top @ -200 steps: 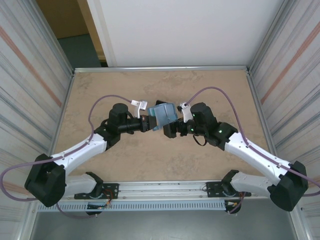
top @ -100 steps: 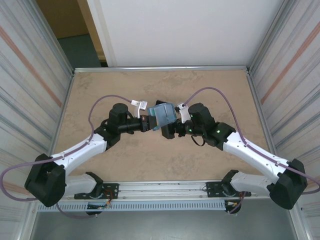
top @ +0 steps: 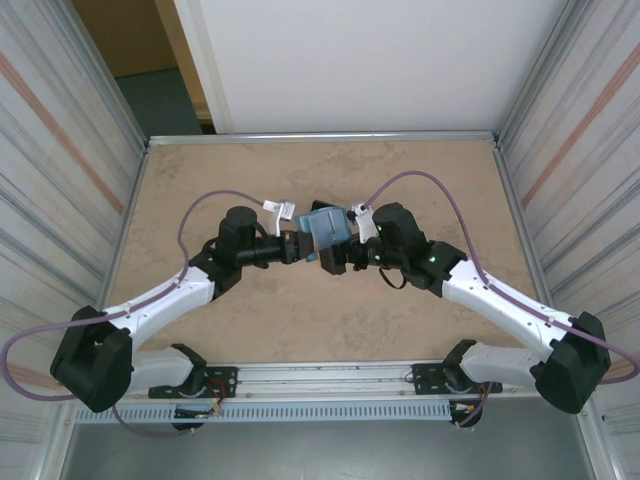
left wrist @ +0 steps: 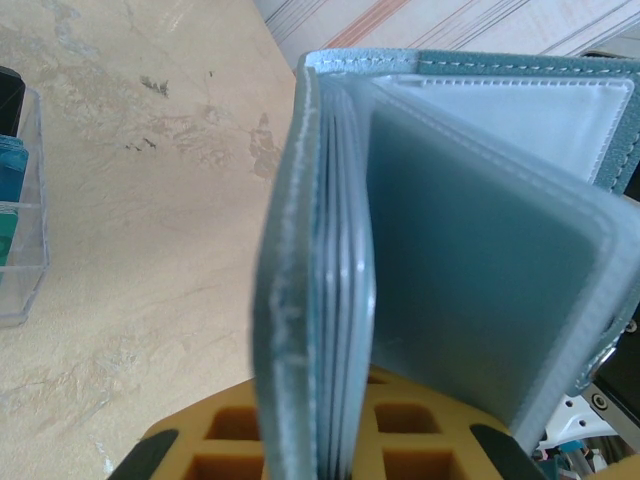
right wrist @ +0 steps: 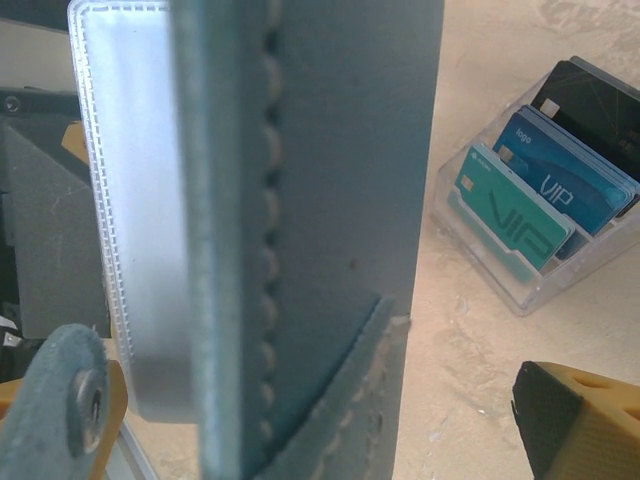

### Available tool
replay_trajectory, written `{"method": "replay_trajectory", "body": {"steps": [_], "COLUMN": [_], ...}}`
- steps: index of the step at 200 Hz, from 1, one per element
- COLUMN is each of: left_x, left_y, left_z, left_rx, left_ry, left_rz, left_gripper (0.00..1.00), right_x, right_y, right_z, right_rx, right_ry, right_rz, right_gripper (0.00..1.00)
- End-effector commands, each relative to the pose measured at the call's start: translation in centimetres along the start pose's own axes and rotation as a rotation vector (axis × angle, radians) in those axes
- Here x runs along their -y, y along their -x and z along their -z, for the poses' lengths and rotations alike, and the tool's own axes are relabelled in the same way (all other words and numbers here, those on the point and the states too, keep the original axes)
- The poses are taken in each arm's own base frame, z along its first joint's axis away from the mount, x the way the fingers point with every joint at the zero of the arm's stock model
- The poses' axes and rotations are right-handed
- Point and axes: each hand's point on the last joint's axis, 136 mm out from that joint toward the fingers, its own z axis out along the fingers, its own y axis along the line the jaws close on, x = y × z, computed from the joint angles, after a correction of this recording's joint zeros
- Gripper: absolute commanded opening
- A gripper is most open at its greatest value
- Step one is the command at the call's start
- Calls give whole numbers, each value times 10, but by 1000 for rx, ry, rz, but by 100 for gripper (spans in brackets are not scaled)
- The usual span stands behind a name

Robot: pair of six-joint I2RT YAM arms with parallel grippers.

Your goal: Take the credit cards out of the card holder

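The card holder (top: 326, 226) is a teal-blue wallet held upright above the table's middle, between the two arms. My left gripper (top: 300, 245) is shut on its lower edge. In the left wrist view the card holder (left wrist: 440, 260) stands open edge-on, with several thin card or sleeve edges (left wrist: 345, 300) packed in one half, and my left gripper (left wrist: 335, 450) clamps it. My right gripper (right wrist: 320, 420) is open around the card holder (right wrist: 340, 160), with a gap to its right fingertip (right wrist: 580, 420). Teal (right wrist: 510, 215) and blue (right wrist: 565, 170) credit cards stand in a clear tray.
The clear tray (right wrist: 520, 290) also holds a black card (right wrist: 590, 100) and sits on the beige table just beyond the wallet; its corner (left wrist: 20, 280) appears in the left wrist view. Corrugated walls (top: 60, 150) fence the table on both sides.
My right arm has slid left, bringing its gripper closer round the wallet. The wallet and left gripper have barely moved.
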Motion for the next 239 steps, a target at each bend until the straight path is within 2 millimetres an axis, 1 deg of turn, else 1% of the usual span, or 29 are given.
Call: {"method": "replay_trajectory", "body": {"steps": [1,58,93,120,154,202,219,228,232,239], "left_x": [21,27,27,26,26,25,24,24,24,23], "left_y": [17,18,17,16,17,16,16,16,16,15], "left_z": [4,5,6,7,8,10,10,10,10,10], "left_rx": [40,41,40,41,45,50,49,48,47,46], "left_ry": [-65,-91,-93,-88,-83,-70,-65,-65,-64,-63], "left_rz": [-47,-64,-64,-62,-67,-67,-66,-65,-65,-64], "left_gripper": [0,0,0,0,0,0,0,0,0,0], "right_x": [0,7,14,17,26,41,43,47,45,46], "right_y": [13,14,14,16,16,18,19,18,21,21], "right_z": [4,7,8,12,19,35,43,43,51,54], "right_rx": [36,48,54,72,88,125,144,143,165,173], "right_ry": [-23,-37,-55,-63,-95,-135,-128,-133,-126,-124], "right_rz": [24,-2,-19,-31,-49,-85,-104,-117,-117,-124], "right_gripper": [99,99,96,94,91,82,77,74,73,72]}}
